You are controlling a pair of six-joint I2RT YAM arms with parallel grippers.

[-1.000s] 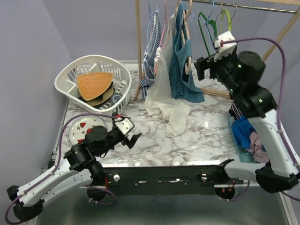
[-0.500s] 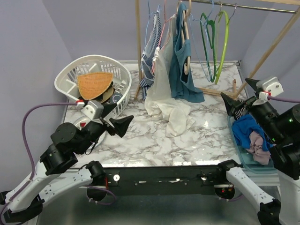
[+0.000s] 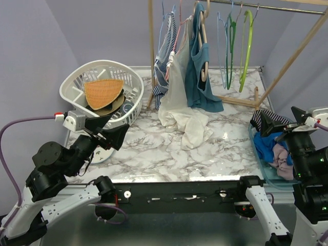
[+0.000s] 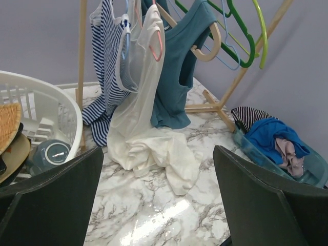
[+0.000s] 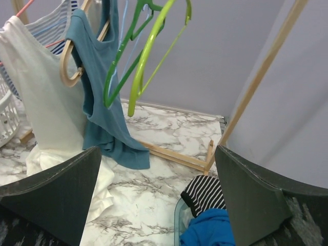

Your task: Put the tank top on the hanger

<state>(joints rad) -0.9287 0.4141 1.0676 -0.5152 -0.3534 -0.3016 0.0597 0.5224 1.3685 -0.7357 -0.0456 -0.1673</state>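
The teal-blue tank top point(image 3: 197, 77) hangs on the beige hanger point(image 3: 204, 69) on the rack at the back centre, its hem near the marble table. It also shows in the left wrist view point(image 4: 177, 77) and the right wrist view point(image 5: 100, 97), with the hanger's curved end poking from an armhole point(image 4: 210, 51) point(image 5: 66, 72). My left gripper point(image 3: 108, 130) point(image 4: 159, 205) is open and empty, raised over the table's near left. My right gripper point(image 3: 279, 119) point(image 5: 159, 200) is open and empty, raised at the near right, far from the rack.
A long cream garment point(image 3: 179, 102) and a striped garment point(image 3: 165, 56) hang left of the tank top. Lime-green point(image 3: 246, 46) and dark green hangers point(image 3: 229, 51) hang to its right. A white basket point(image 3: 77, 84) stands back left. A clear bin point(image 3: 259, 148) of clothes sits right. The rack's wooden base point(image 3: 236, 100) lies behind.
My left arm has risen. My right gripper left the green hangers and moved down to the right. My left gripper moved left.
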